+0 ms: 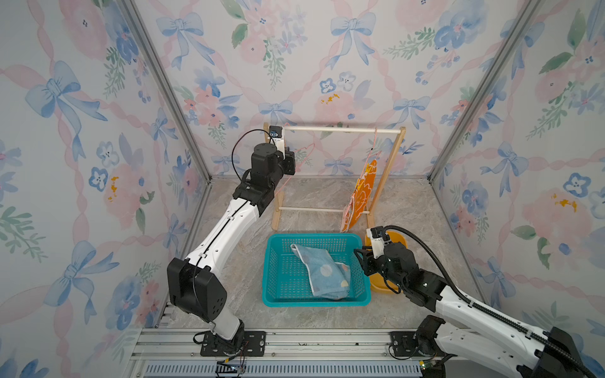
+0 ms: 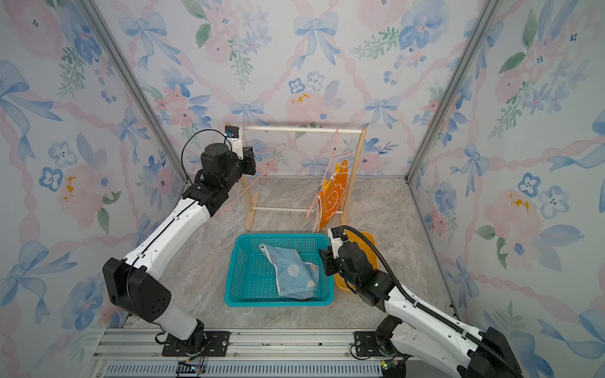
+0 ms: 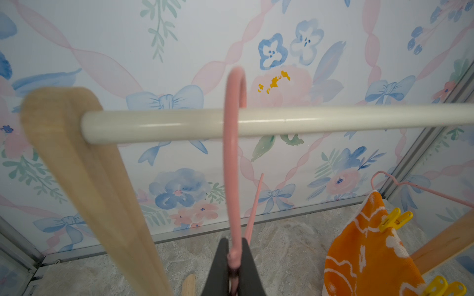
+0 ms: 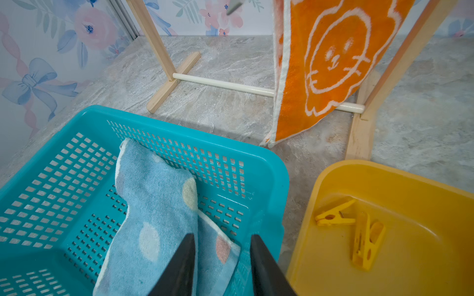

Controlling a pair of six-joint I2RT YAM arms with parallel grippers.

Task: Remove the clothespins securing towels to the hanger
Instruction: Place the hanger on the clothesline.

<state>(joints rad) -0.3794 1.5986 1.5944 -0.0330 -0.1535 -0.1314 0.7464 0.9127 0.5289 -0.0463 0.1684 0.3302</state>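
The drying rack (image 1: 340, 130) stands at the back. In front of it sit the teal basket (image 1: 314, 301), holding the blue towel (image 1: 324, 271), and the yellow tub (image 4: 423, 256), where two loose pins (image 4: 333, 217) lie. The orange towel (image 2: 330, 199) hangs at the rack's right end on a pink hanger (image 1: 375, 140). The clothespins (image 3: 395, 218) left to remove bite its upper edge, handles jutting out from the cloth. They lie above and behind the right claw (image 4: 222, 237), which is the nearer one by far, so the reach looks to be up and back towards the rack. The right arm sits low, its wrist over the basket's right rim beside the tub, claw aimed forward and down, jaws partly apart with nothing between them. The left arm stretches up to the rack's left end. The left claw (image 3: 234, 246) is clamped on the neck of a bare hanger (image 3: 232, 153) hooked over the rod, well apart from the pins.
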